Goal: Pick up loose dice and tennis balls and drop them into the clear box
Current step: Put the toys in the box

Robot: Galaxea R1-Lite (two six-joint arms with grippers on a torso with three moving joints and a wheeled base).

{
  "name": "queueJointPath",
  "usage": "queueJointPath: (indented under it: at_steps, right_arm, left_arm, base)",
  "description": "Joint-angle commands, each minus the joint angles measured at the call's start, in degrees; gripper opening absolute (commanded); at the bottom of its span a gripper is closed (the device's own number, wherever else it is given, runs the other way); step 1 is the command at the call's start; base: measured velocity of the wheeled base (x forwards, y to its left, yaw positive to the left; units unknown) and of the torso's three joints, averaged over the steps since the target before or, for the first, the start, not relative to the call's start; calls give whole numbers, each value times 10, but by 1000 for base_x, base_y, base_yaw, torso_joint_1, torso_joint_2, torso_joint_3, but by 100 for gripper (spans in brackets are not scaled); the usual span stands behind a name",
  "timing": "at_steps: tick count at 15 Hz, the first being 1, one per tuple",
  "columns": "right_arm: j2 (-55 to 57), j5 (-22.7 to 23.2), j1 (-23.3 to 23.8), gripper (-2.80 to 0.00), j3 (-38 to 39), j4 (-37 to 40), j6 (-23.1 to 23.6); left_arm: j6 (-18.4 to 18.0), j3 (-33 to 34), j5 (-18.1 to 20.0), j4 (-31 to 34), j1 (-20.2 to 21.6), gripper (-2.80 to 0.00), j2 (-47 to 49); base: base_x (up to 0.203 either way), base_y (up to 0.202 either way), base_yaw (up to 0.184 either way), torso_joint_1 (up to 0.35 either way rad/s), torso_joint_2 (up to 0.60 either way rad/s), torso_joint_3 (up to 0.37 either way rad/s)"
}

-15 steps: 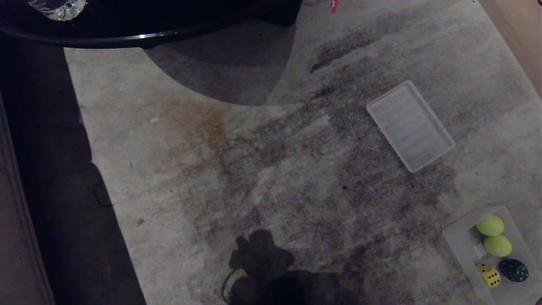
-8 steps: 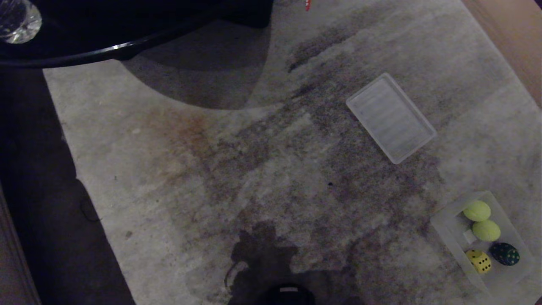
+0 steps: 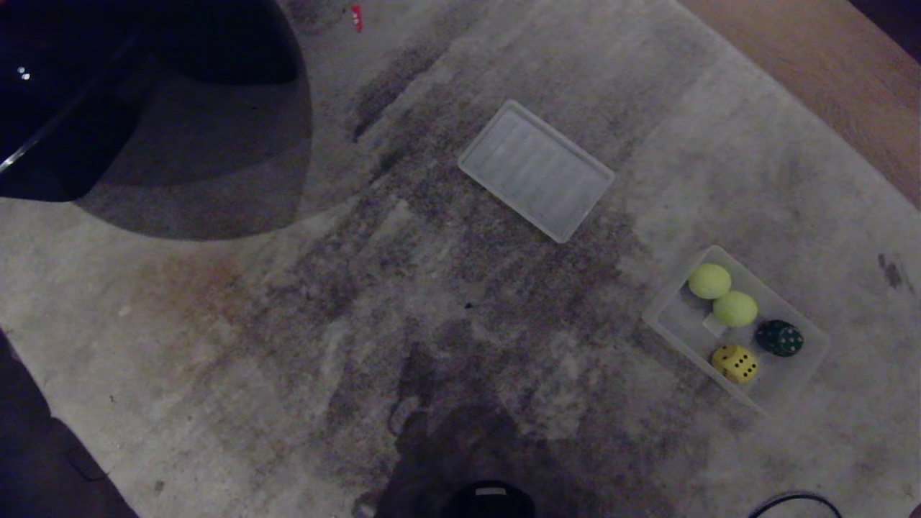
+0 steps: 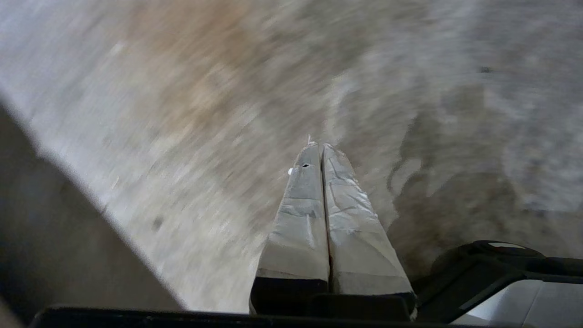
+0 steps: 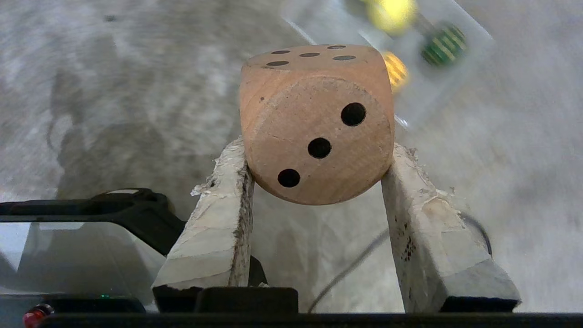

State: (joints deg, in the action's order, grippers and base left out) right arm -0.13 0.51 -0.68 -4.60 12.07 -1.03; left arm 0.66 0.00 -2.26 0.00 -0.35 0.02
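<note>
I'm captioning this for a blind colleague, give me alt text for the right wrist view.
The right pincer grips a pinkish-tan die between its two fingers, the three-pip face toward the camera. Beyond it on the stained carpet lies the clear box, blurred.

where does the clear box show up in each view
Head view: the clear box sits on the rug at lower right, holding two tennis balls and two dice.
Left wrist view: not in it; only the shut left claw over the rug.
Right wrist view: at the top right edge, blurred, beyond the pinkish-tan die gripped by the right claw.
Shared landmark: the dark green die inside the box.
</note>
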Motion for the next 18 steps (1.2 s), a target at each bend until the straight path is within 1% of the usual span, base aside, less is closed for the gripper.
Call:
queueJointPath:
  at_steps: [1, 2, 18]
  right_arm:
    - [1, 0, 0, -280, 0, 1, 1]
    - [1, 0, 0, -280, 0, 1, 1]
    - [1, 0, -1, -280, 0, 1, 1]
  left_arm:
    - [0, 1, 0, 0, 0, -280, 0]
    - [0, 1, 0, 0, 0, -280, 0]
    - [-4, 1, 1, 0, 0, -280, 0]
  base:
    - [-1, 5, -118, 7, -2, 6]
    - [-1, 0, -79, 2, -2, 0]
    - [0, 0, 0, 0, 0, 0]
